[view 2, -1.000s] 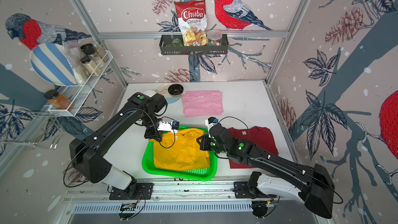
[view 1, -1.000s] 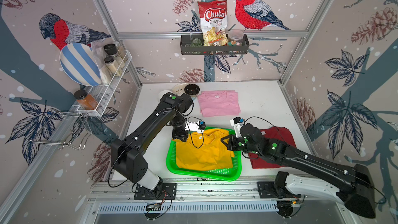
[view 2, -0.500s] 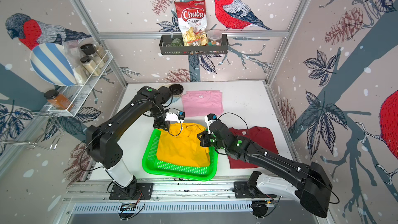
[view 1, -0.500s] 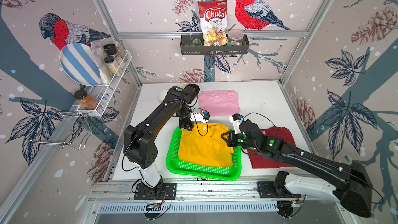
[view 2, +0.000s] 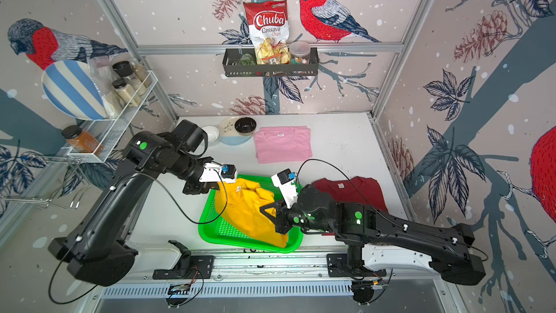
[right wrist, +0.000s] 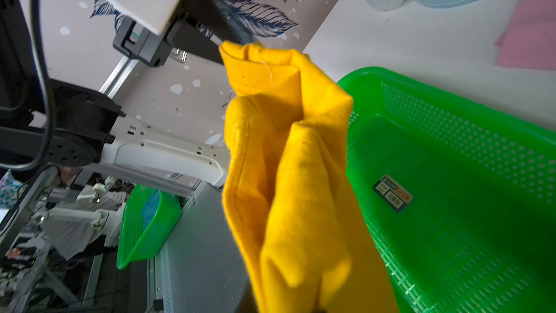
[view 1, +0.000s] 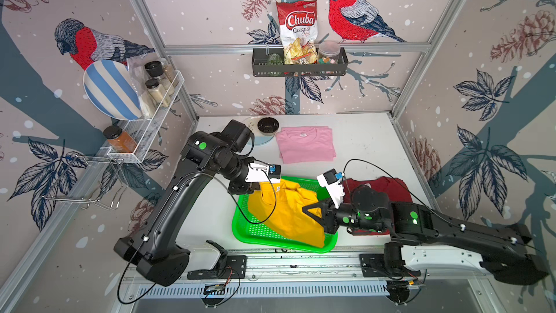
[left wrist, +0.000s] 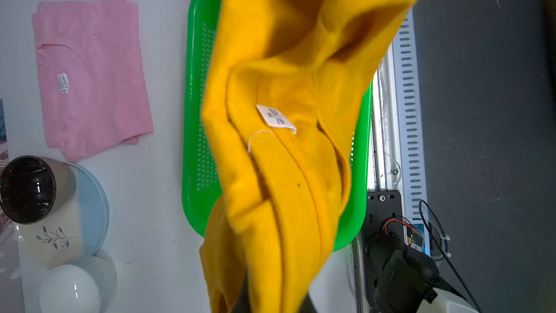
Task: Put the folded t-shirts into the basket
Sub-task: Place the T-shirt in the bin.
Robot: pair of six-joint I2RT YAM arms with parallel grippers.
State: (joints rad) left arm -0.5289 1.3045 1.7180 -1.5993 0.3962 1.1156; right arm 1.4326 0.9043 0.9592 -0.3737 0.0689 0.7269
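Half the basket (view 1: 254, 231) floor lies bare beside the lifted yellow shirt (view 1: 290, 212).

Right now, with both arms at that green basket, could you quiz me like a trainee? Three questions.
1. True or false: the mustard yellow t-shirt lies flat in the green basket.
2. The left gripper and right gripper: which is shut on that shirt? A) left only B) right only C) both
3. How many t-shirts lie on the table outside the basket?
Key: 1 false, it hangs bunched; 2 C; 3 two, the light pink t-shirt and the dark red t-shirt.
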